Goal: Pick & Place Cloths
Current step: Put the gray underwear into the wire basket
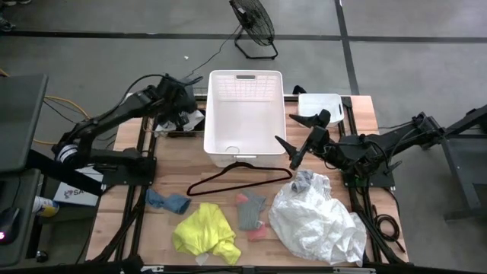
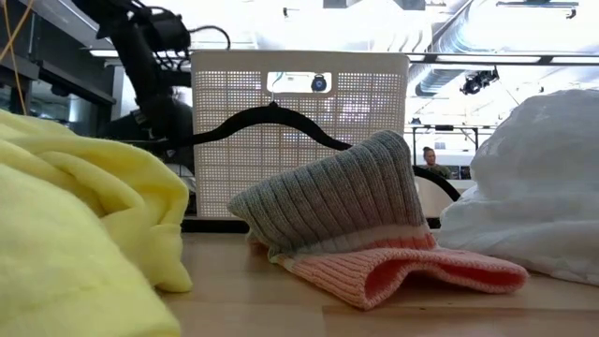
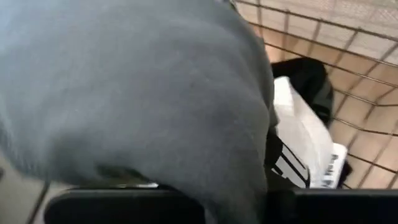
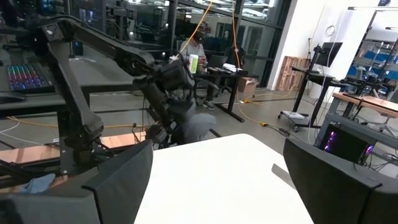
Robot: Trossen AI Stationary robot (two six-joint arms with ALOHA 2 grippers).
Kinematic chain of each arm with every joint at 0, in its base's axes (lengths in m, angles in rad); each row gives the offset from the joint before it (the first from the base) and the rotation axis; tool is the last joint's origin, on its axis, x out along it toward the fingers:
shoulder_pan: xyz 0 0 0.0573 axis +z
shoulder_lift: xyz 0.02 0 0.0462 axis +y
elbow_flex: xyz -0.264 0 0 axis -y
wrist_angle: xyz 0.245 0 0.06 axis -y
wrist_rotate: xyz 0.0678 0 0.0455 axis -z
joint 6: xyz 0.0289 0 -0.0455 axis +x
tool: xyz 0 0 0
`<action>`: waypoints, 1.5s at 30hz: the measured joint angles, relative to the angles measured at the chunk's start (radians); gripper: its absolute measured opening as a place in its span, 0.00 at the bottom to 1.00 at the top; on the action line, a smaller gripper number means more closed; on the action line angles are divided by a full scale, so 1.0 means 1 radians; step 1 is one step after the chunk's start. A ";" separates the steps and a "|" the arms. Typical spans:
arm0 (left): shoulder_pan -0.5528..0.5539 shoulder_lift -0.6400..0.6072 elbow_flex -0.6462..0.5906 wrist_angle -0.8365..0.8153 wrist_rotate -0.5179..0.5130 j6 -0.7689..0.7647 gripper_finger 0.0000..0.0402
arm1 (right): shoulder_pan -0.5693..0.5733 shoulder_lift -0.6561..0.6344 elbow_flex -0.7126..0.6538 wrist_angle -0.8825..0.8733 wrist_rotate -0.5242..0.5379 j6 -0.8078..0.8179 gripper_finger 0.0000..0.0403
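cloths status for you: your left gripper (image 1: 185, 116) sits just off the left wall of the white rectangular plastic basket (image 1: 245, 84), outside it, clenched on a dark grey cloth (image 3: 130, 93). that grey fabric fills most of the left wrist view, bunched right against the camera, with a separate metal wire basket's wall and a white-and-black folded piece (image 3: 305, 140) just past it.

your right gripper (image 1: 298, 137) hangs at the basket's front right corner, fingers spread wide with nothing between them. in the right wrist view its two dark fingers (image 4: 118, 180) frame the basket rim, and the left arm with its grey bundle shows across from it.

nearest that right gripper, just toward the table's front edge: a small grey-blue crumpled cloth (image 1: 303, 180) lying on the edge of the large white crumpled garment (image 1: 318, 221). a thin black clothes hanger (image 1: 237, 181) stands upright on the table between the basket and the loose pile.

farther to the left of the right gripper, along the front of the table: a grey ribbed knit piece (image 1: 249, 210) resting on a pink knit piece (image 1: 257, 232), then the bright yellow garment (image 1: 204, 232), then a small blue cloth (image 1: 169, 201). the basket interior looks bare. a white rectangular lid-like tray (image 1: 319, 103) sits behind the right gripper.
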 joint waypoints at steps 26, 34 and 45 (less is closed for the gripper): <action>0.000 0.275 0.003 -0.101 0.067 -0.041 0.06 | 0.000 0.000 0.000 -0.022 0.000 0.043 0.88; 0.000 0.264 -0.001 -0.095 0.101 -0.043 0.08 | 0.000 0.000 0.000 -0.022 0.000 0.043 0.88; 0.000 0.166 0.003 -0.117 0.107 -0.045 0.43 | 0.000 0.000 0.000 -0.022 0.000 0.043 0.88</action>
